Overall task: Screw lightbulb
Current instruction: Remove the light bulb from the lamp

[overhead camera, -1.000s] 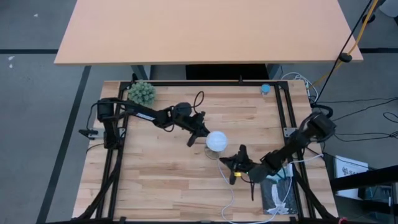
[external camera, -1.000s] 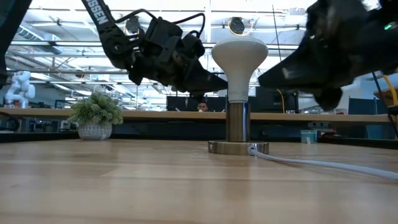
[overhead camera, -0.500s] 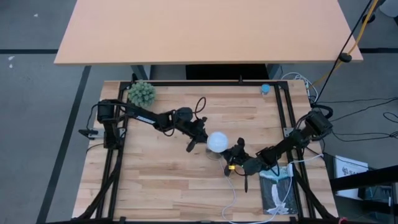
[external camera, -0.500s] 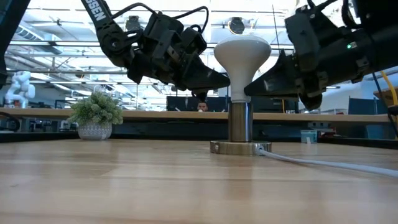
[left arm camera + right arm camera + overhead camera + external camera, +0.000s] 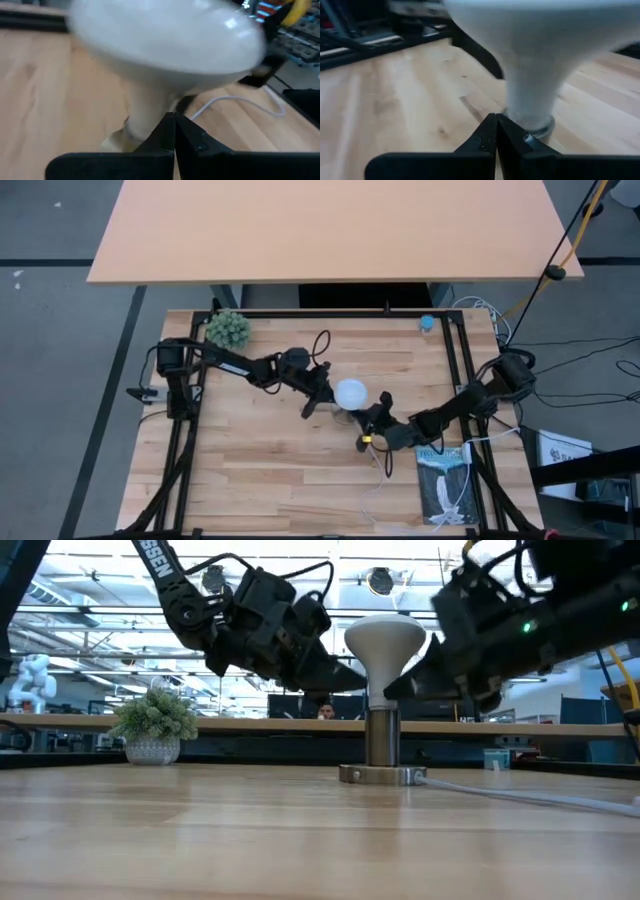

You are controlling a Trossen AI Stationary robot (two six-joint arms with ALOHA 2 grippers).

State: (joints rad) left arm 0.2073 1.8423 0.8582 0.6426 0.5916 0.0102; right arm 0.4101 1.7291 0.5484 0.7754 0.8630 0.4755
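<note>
wooden worktop [image 5: 260,450] carries the lightbulb [image 5: 350,393] upright in its socket [image 5: 382,775] near the middle. left hand [image 5: 318,396] and right hand [image 5: 371,423] flank it closely, each with fingers pressed together.

lightbulb [image 5: 350,393] flanked by left hand [image 5: 318,398] and right hand [image 5: 372,423], bare wood nearer camera
</note>
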